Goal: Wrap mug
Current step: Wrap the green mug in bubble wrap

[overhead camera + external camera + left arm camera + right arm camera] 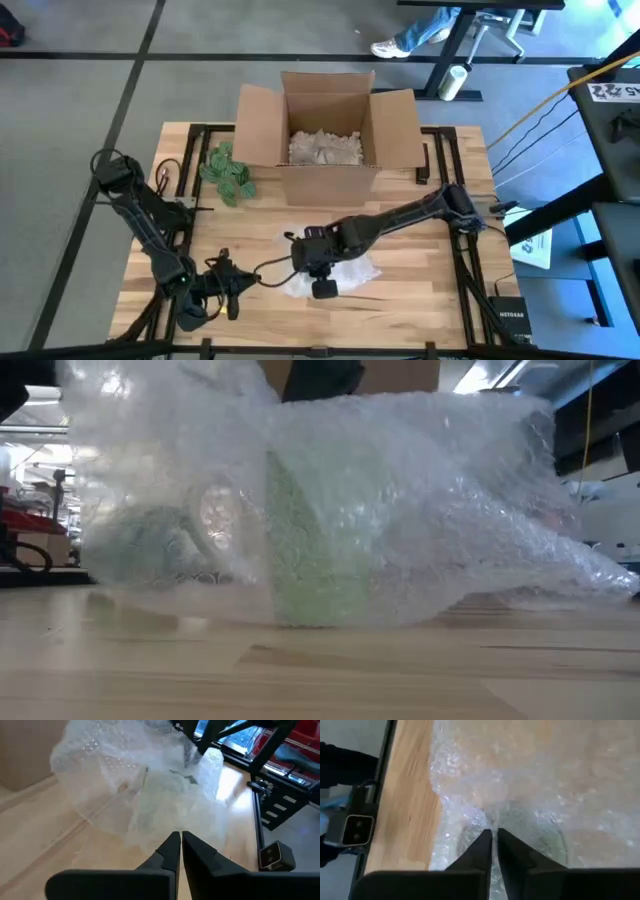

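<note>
A pale green mug [315, 540] stands upright on the wooden table [420, 290], covered by a sheet of clear bubble wrap [340, 272] that drapes over it and spreads onto the table around it. My right gripper [494, 834] is above the mug, shut on the wrap. My left gripper [181, 840] is shut and lies low over the table at the wrap's left edge [150, 832]. I cannot tell whether it touches the wrap. My right gripper pinches a raised fold of the bubble wrap [492, 817] between its two fingers, over the mug. The fingers come from above, pointing down. The wrap hangs from the fold over the mug, and its edges lie slack on the table.
An open cardboard box [325, 125] with crumpled packing paper inside stands at the far middle of the table. A green leafy thing [228, 172] lies to the box's left. Black frame rails [470, 250] run along the table's sides.
</note>
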{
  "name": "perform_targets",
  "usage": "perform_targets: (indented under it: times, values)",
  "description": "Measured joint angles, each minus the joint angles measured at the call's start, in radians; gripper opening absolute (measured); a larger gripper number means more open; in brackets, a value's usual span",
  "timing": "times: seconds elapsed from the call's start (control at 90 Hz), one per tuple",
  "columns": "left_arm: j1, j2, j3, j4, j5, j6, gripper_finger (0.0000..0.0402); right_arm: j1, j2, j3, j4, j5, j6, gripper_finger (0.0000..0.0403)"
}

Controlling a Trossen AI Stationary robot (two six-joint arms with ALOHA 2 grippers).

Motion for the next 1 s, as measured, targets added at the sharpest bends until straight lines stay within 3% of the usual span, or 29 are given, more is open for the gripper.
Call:
perform_targets:
  times: [0.2, 0.578, 0.767, 1.0]
  values:
    - [0.003, 0.0, 0.0, 0.029, -0.003, 0.023, 0.0, -0.013, 0.073, 0.0, 0.012, -0.082, 0.003, 0.0004]
    - [0.016, 0.049, 0.0, 0.045, 0.007, -0.037, 0.0, -0.02, 0.163, 0.007, -0.033, -0.118, 0.005, 0.0]
    - [0.068, 0.205, 0.0, 0.251, 0.111, -0.02, 0.0, -0.031, 0.17, 0.005, -0.039, -0.128, 0.025, 0.0]
    - [0.154, 0.352, 0.0, 0.54, 0.161, 0.145, 0.0, -0.031, 0.172, 0.028, -0.082, -0.13, 0.031, 0.0]
